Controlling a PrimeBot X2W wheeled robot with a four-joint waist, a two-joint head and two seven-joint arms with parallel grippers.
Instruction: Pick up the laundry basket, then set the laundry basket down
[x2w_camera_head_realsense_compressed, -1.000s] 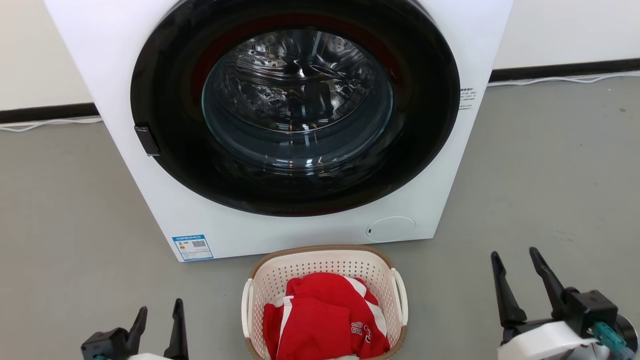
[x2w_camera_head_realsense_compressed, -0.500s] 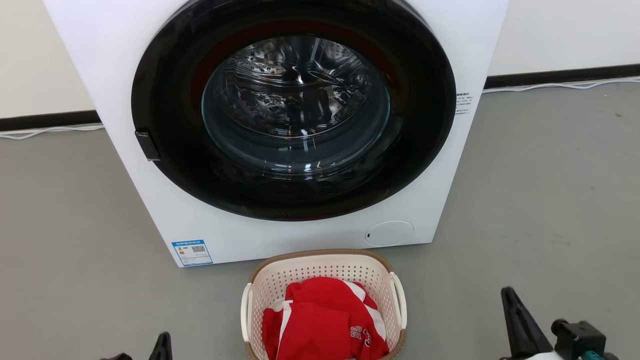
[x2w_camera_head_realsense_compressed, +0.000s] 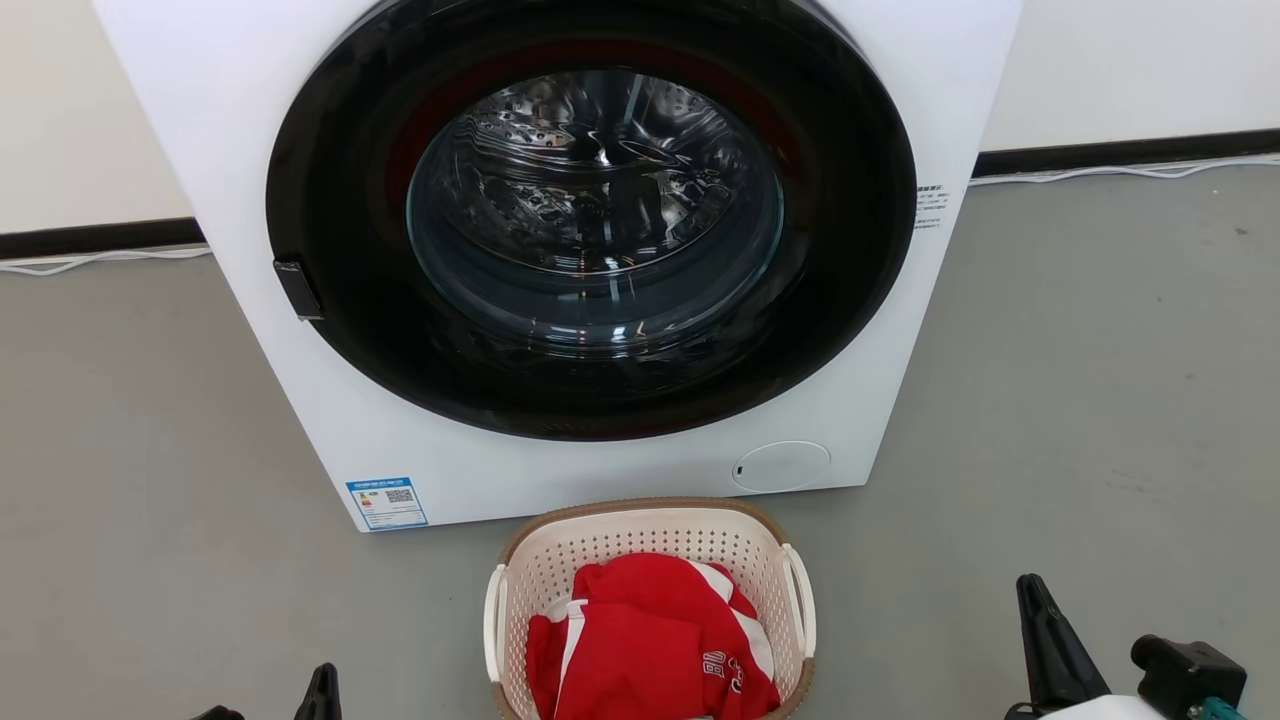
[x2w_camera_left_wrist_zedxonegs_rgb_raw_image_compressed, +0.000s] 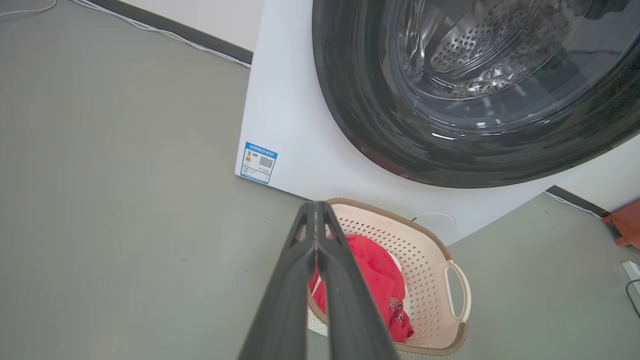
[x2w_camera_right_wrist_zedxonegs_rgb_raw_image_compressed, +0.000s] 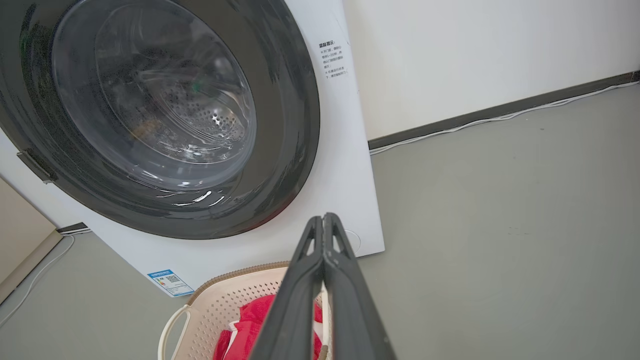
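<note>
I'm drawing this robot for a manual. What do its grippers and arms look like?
Both the left gripper and the right gripper have two long, slim, dark grey fingers that taper to narrow tips. In the head view, the right gripper's base is a boxy black mount, with a teal connector beside it and a white rounded housing below. No markings show on them.

Laundry corner of a bare room, white front-loading washer (x2w_camera_head_realsense_compressed: 590, 250), grey floor (x2w_camera_head_realsense_compressed: 1100, 400), plain wall (x2w_camera_right_wrist_zedxonegs_rgb_raw_image_compressed: 475, 50), cable along the baseboard (x2w_camera_right_wrist_zedxonegs_rgb_raw_image_compressed: 500, 117)
</note>
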